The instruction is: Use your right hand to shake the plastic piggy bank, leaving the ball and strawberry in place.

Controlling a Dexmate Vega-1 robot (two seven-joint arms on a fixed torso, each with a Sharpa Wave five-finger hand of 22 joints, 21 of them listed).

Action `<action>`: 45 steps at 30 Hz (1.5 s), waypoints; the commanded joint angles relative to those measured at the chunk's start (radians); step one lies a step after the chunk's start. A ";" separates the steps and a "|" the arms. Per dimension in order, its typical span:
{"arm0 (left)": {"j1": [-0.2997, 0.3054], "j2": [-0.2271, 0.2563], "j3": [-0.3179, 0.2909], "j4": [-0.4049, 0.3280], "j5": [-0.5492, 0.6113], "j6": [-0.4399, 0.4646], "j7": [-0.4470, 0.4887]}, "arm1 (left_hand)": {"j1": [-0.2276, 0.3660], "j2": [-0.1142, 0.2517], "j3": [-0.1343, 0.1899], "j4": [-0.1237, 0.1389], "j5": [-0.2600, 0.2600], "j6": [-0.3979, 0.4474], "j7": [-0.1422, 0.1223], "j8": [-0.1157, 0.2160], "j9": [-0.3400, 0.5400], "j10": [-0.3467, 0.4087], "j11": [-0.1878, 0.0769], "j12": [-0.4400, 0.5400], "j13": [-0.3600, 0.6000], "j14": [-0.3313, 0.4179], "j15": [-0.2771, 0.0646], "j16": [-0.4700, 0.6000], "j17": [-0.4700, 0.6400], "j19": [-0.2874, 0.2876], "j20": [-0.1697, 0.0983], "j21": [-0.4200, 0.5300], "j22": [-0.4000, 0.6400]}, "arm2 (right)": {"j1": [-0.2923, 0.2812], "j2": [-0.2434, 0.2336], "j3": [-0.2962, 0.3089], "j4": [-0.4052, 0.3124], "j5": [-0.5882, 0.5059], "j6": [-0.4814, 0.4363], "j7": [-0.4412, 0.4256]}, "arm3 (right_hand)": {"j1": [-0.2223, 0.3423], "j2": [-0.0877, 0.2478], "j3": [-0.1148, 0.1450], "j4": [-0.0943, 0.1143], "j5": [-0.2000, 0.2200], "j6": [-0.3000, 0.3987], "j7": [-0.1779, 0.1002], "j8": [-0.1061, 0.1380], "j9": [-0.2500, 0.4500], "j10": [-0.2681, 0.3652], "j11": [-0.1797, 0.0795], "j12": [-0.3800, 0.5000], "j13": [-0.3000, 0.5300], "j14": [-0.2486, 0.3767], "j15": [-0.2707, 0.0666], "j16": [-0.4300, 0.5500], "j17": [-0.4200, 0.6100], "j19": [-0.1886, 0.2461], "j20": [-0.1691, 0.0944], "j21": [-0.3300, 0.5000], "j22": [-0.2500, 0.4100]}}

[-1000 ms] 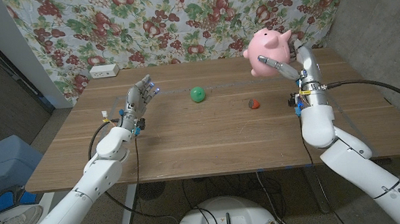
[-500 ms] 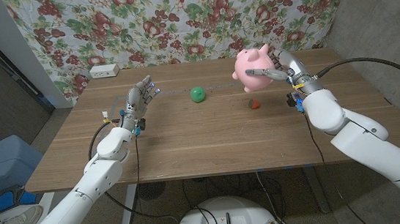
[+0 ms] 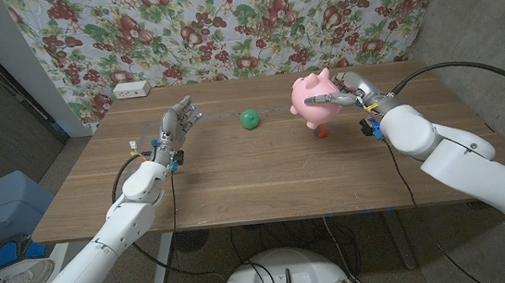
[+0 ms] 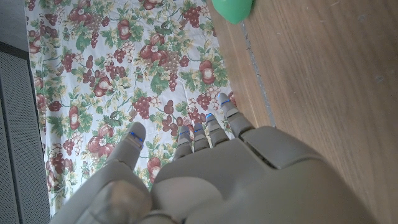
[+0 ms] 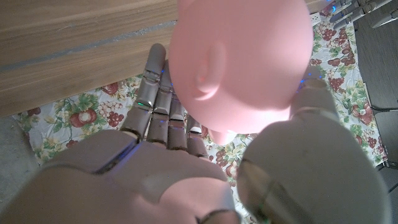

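My right hand (image 3: 348,91) grips the pink piggy bank (image 3: 311,98) and holds it in the air above the table's back right part. In the right wrist view the piggy bank (image 5: 239,62) sits between the fingers (image 5: 158,93) and the thumb of my right hand (image 5: 186,174). Just under the pig, a small red strawberry (image 3: 323,132) lies on the wood, partly hidden. The green ball (image 3: 248,119) rests at the back middle of the table, and its edge shows as the ball (image 4: 232,9) in the left wrist view. My left hand (image 3: 175,126) stands upright at the left, fingers spread, holding nothing; my left hand (image 4: 205,180).
The wooden table (image 3: 238,180) stretches wide in front of both arms. A white socket box (image 3: 130,89) sits at the back left edge. A floral cloth (image 3: 223,24) hangs behind the table. A black cable (image 3: 469,70) arcs over the right arm.
My right hand has swung the piggy bank down and to the left, from high at the back right to just above the strawberry. The left hand, ball and strawberry have stayed put.
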 commanded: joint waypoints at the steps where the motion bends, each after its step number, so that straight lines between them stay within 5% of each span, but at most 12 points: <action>1: 0.004 0.003 -0.002 -0.004 -0.002 0.000 -0.001 | -0.002 0.040 0.004 -0.004 0.003 0.003 -0.004 0.004 0.004 -0.004 -0.003 0.003 0.004 0.012 0.001 -0.001 0.002 0.006 -0.001 -0.003 0.004 | 0.029 -0.046 -0.030 -0.013 0.053 -0.039 -0.016 | 0.053 0.178 0.296 -0.009 0.215 0.564 -0.151 0.047 0.160 0.388 -0.362 0.144 0.244 0.283 -0.414 0.032 0.429 -0.120 -0.115 0.004 -0.002; 14: -0.002 0.005 -0.004 0.005 -0.006 -0.004 -0.011 | -0.002 0.040 0.005 -0.006 0.003 0.003 -0.005 0.003 0.004 -0.004 -0.003 0.003 0.004 0.013 0.000 -0.001 0.002 0.007 -0.001 -0.005 0.004 | 0.049 -0.061 -0.057 -0.016 0.068 -0.051 -0.055 | 0.056 0.179 0.290 -0.008 0.217 0.564 -0.152 0.046 0.160 0.386 -0.360 0.146 0.251 0.284 -0.415 0.029 0.430 -0.120 -0.116 0.005 -0.002; 29: -0.014 0.003 -0.001 0.020 -0.010 0.000 -0.023 | -0.001 0.040 0.005 -0.007 0.003 0.004 -0.004 0.004 0.004 -0.006 -0.002 0.002 0.004 0.013 0.001 -0.001 0.002 0.008 -0.001 -0.007 0.004 | 0.093 -0.007 -0.188 -0.014 -0.089 -0.205 -0.204 | 0.059 0.181 0.279 -0.008 0.216 0.562 -0.154 0.044 0.160 0.390 -0.364 0.144 0.248 0.284 -0.414 0.027 0.428 -0.119 -0.118 0.006 -0.002; 35: -0.015 0.002 0.000 0.020 -0.009 0.001 -0.021 | -0.001 0.040 0.006 -0.008 0.003 0.004 -0.004 0.004 0.004 -0.005 -0.003 0.002 0.004 0.013 0.002 -0.001 0.002 0.009 -0.001 -0.008 0.004 | 0.077 -0.010 -0.163 -0.011 -0.052 -0.202 -0.182 | 0.060 0.182 0.275 -0.007 0.215 0.564 -0.154 0.044 0.159 0.390 -0.365 0.143 0.247 0.284 -0.417 0.024 0.423 -0.119 -0.119 0.006 -0.002; 45: -0.018 0.005 0.004 0.013 -0.006 0.011 -0.019 | -0.001 0.040 0.006 -0.010 0.002 0.004 -0.006 0.004 0.004 -0.005 -0.003 0.003 0.004 0.014 0.002 -0.001 0.002 0.010 -0.001 -0.010 0.004 | 0.082 -0.021 -0.212 -0.036 -0.083 -0.273 -0.186 | 0.061 0.182 0.273 -0.007 0.216 0.562 -0.155 0.043 0.158 0.389 -0.365 0.141 0.247 0.284 -0.416 0.021 0.427 -0.119 -0.118 0.006 -0.002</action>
